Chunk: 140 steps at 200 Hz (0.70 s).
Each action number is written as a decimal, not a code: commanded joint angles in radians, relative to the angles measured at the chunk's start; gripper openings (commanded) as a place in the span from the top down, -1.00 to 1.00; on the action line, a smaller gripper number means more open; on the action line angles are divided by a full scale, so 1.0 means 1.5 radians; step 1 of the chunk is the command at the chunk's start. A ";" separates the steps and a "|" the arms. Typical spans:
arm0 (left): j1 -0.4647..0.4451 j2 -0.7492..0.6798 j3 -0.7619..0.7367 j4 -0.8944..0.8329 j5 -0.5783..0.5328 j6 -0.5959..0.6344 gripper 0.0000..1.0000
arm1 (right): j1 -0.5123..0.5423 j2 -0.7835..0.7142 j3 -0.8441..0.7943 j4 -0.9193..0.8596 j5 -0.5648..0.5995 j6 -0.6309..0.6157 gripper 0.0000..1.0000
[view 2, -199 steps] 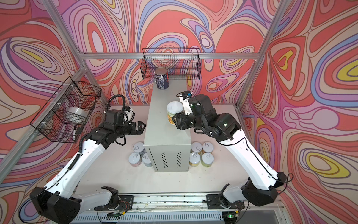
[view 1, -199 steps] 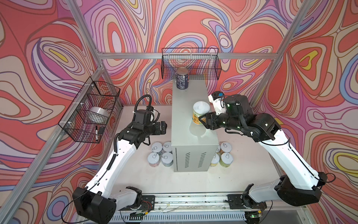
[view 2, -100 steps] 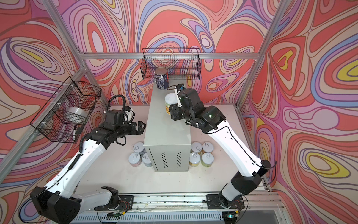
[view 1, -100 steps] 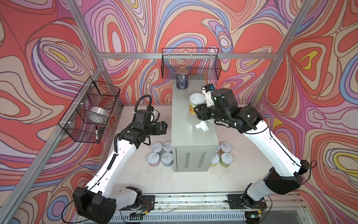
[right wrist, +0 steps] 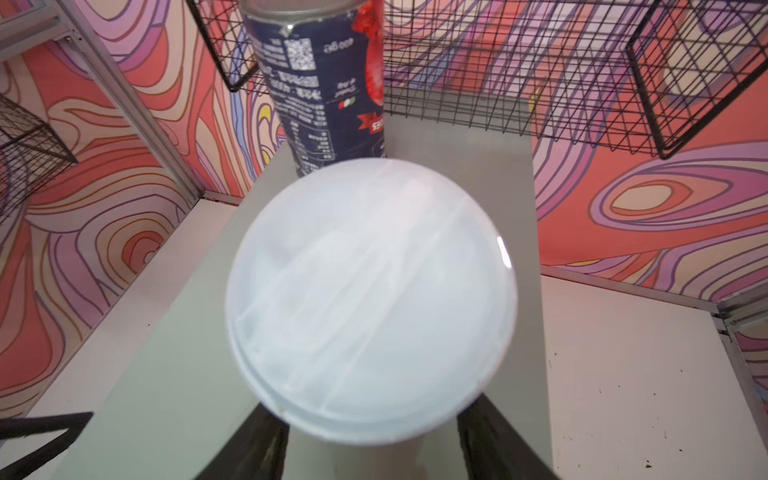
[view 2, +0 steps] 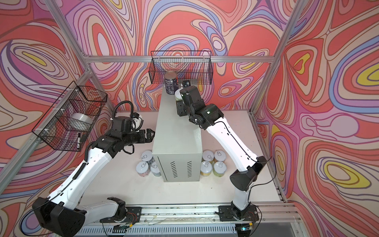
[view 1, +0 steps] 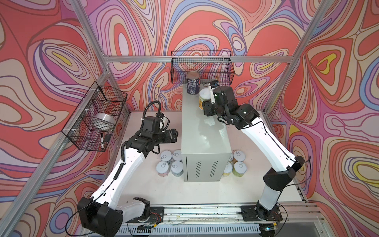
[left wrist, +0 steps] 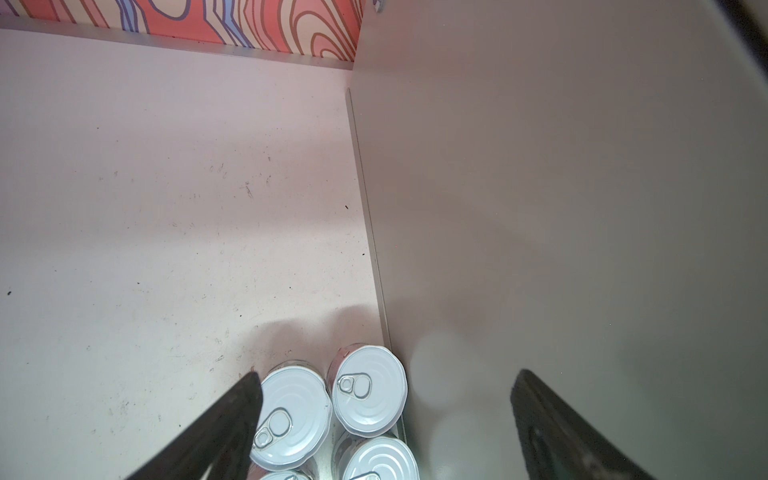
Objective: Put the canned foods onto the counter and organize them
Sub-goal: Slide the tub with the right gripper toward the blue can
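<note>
The counter is a tall grey cabinet in the middle of both top views. A dark navy can stands at its far end. My right gripper is shut on a yellow-labelled can with a white lid, just in front of the navy can over the counter top. My left gripper hangs open beside the counter's left wall, above several cans on the table. Several more cans stand at the counter's right.
A black wire basket hangs on the back wall just above the navy can. Another wire basket on the left wall holds a silver tape roll and a marker. Aluminium frame posts stand at the corners of the white table.
My right arm has carried the yellow-labelled can from the middle of the counter toward its far end, up beside the navy can. The left arm has stayed where it was.
</note>
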 commanded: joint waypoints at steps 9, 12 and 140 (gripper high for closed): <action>0.003 -0.009 -0.013 0.004 -0.011 0.004 -0.89 | -0.033 0.018 0.005 0.036 0.004 0.001 -0.29; 0.003 -0.010 -0.014 0.004 -0.013 0.004 -0.89 | -0.036 0.018 0.004 0.041 0.000 0.002 -0.28; 0.003 -0.002 -0.013 0.004 0.004 0.009 -0.87 | -0.106 0.123 0.102 0.097 -0.102 0.020 -0.18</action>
